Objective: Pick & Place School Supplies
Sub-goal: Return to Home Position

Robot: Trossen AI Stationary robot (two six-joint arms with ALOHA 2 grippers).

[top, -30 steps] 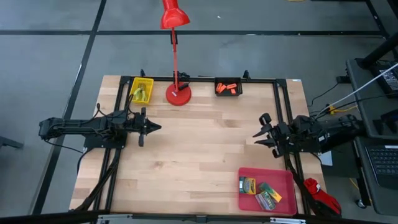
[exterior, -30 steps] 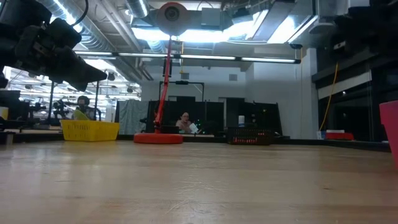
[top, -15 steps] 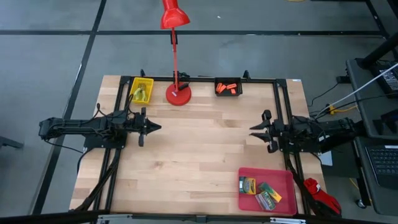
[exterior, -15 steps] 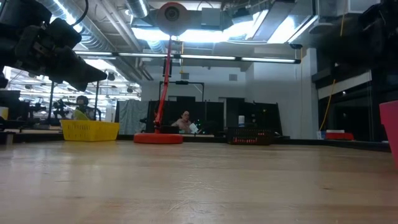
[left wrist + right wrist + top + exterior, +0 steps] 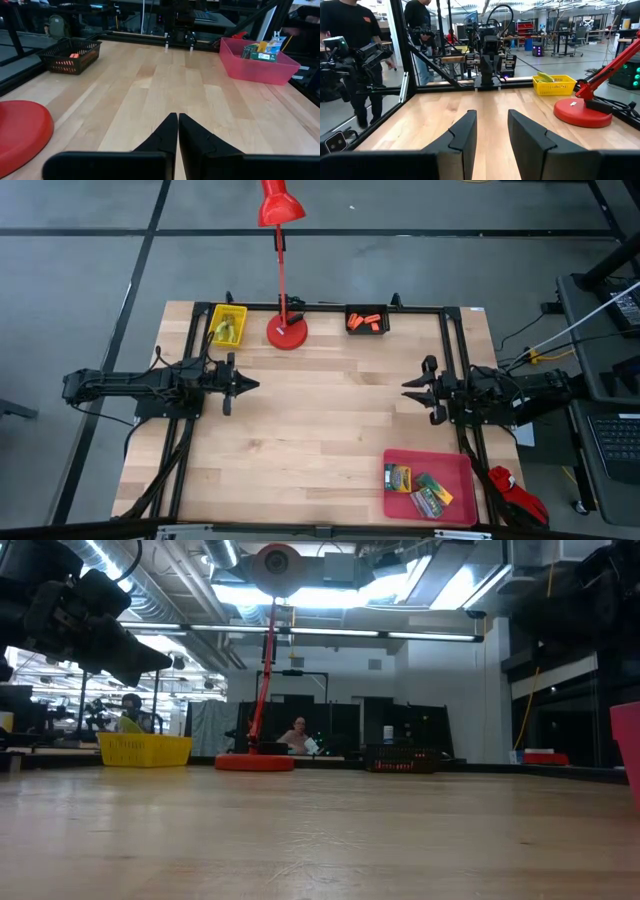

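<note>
Three printed packs (image 5: 420,489) lie in the red tray (image 5: 460,465) at the near right corner; the left wrist view shows the packs (image 5: 260,50) too. Orange pieces (image 5: 366,321) sit in the black tray (image 5: 350,311) at the far edge. Yellow-green handled tools (image 5: 226,331) lie in the yellow tray (image 5: 214,315). My left gripper (image 5: 255,385) (image 5: 177,117) hovers shut over the table's left side. My right gripper (image 5: 408,392) (image 5: 492,116) hovers open over the right side. Both point toward the middle and neither touches anything.
A red desk lamp stands with its base (image 5: 288,334) between the yellow and black trays at the far edge. Bare wood (image 5: 330,420) lies between the two grippers. A black frame (image 5: 452,350) runs around the table. People (image 5: 355,55) stand beyond the table's left side.
My right gripper has shifted a little toward the far edge and the table's left, its arm straightening level, then held still. Its fingers have stayed open. The left arm and all the supplies have kept still.
</note>
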